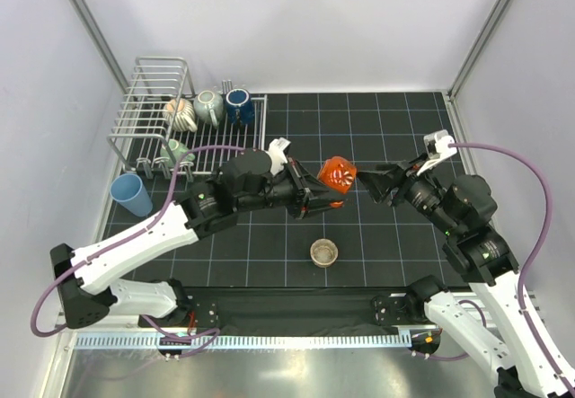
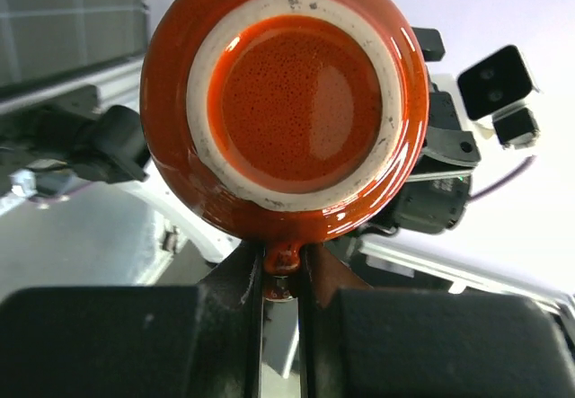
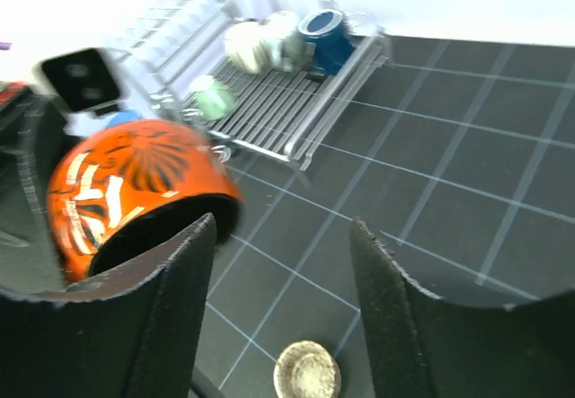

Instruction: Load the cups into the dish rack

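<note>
One orange cup | axis roughly level, mouth toward right fingers, spread empty | left fingers clenched on handle

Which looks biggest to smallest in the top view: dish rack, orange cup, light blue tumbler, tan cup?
1. dish rack
2. orange cup and light blue tumbler: about alike; the orange one is lifted, nearer the camera, so unranked
3. tan cup

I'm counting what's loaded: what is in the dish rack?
Four on the dish rack's slats: ribbed cream cup, grey mug, dark blue mug, pale green cup. From above, the left arm covers its near right corner.
</note>
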